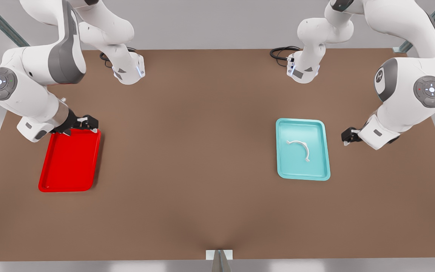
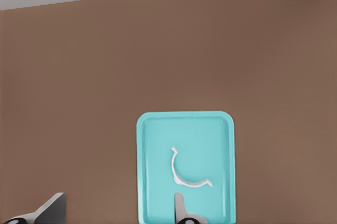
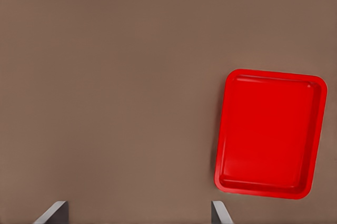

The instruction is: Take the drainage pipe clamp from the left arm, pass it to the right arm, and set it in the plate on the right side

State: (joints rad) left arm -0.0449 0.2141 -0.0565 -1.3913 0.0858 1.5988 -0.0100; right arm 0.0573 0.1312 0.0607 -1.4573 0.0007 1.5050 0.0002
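Brown worktop runs under both of our arms, bare except for two trays. Our left gripper (image 1: pixel 347 136) hangs just beside the teal tray (image 1: pixel 282 151), off its edge toward the front view's right, fingers (image 2: pixel 52 208) spread apart and holding nothing. Our right gripper (image 1: pixel 85 122) sits over the far rim of the plate (image 1: pixel 51 177), near the worktop's edge on the front view's left, fingers (image 3: pixel 55 211) likewise apart and empty. The drainage pipe clamp (image 1: pixel 300 148) lies flat inside the teal tray, so we judge nothing is done yet: pickup, handover and placing all remain. Our left wrist view shows the clamp's curve (image 2: pixel 184 174) close up; our right wrist view shows the plate (image 3: pixel 226 129) with nothing in it.
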